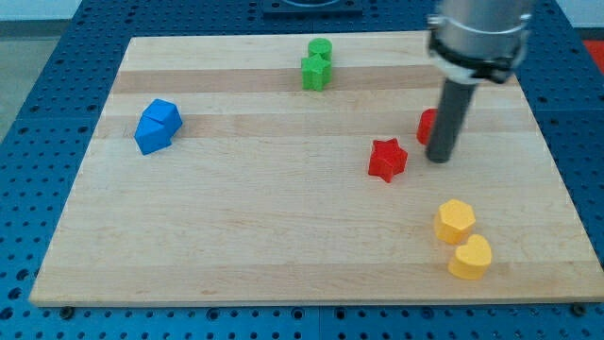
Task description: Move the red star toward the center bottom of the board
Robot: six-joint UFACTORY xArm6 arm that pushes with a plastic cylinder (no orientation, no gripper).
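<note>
Red star-shaped block (pixel 387 159) lies right of centre on the pale wooden worktop (pixel 236 236), well above the bottom-middle spot it must reach. My tip (pixel 439 158) rests just to its right, in front of a partly hidden second red block (pixel 427 124); no jaws on this rig. Judged placement: tip sits upper-right so a push drives the star down and leftward.

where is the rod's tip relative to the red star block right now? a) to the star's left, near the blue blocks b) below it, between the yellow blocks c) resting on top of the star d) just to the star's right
d: my tip sits on the wooden board just to the view's right of the red star block, a small gap between them, with another red block partly hidden behind the rod.
</note>
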